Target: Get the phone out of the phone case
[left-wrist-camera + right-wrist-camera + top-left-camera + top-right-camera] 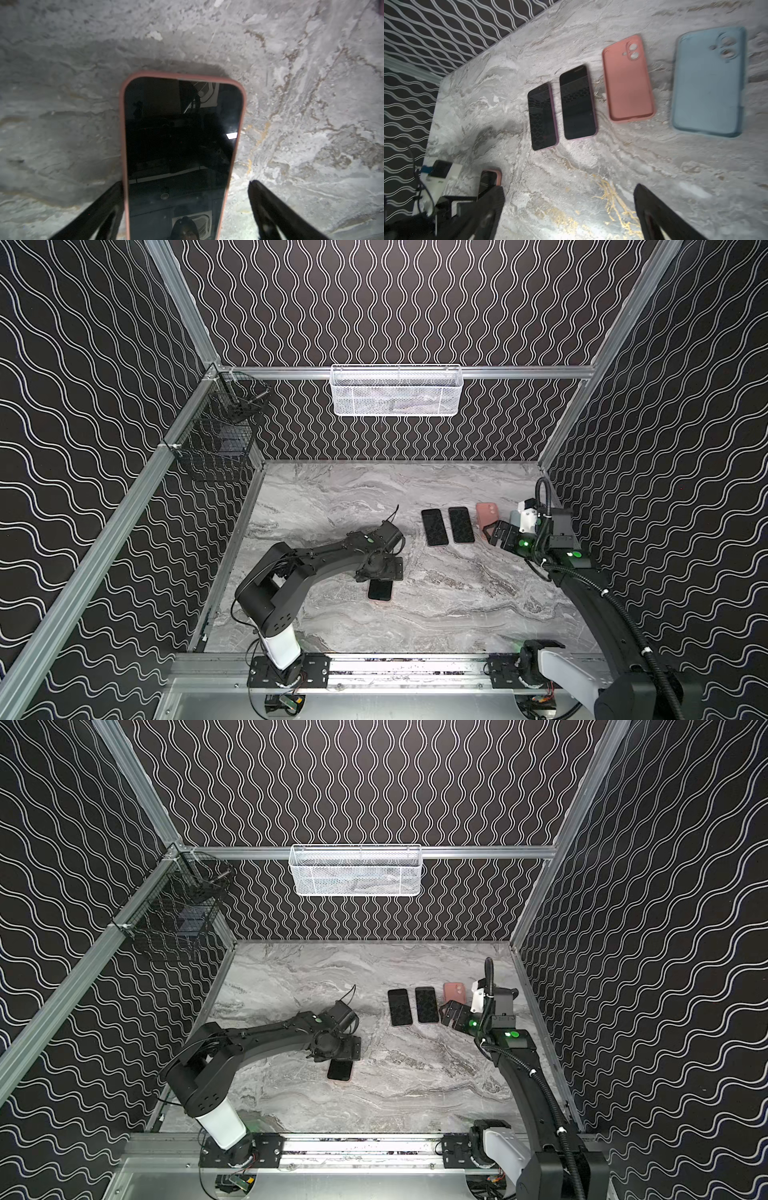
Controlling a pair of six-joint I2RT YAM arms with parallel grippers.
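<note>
**Left of centre, both top views.** The phone (380, 590) lies screen-up on the marbled tabletop (332, 497), fully seated in its pink phone case (122, 124). The left gripper (185, 185) hangs low over it with jaws spread wide astride the long sides. In the left wrist view one fingertip (116, 189) sits against the case rim and the other stands clear, so nothing is gripped.

**Right of centre.** Two dark phones (434, 527) lie side by side. Beyond them lie an empty pink case (629, 83) and an empty blue case (708, 83).

**Far right.** The right gripper (569, 189) hovers wide and empty over bare tabletop, near the empty cases and well apart from the cased phone.

**Step in hand.** You have just let go of the cased phone with the left gripper; extraction has not begun. The next move likely calls for you to finish opening the left gripper. Then bring the right gripper across to peel the rim from a corner.
</note>
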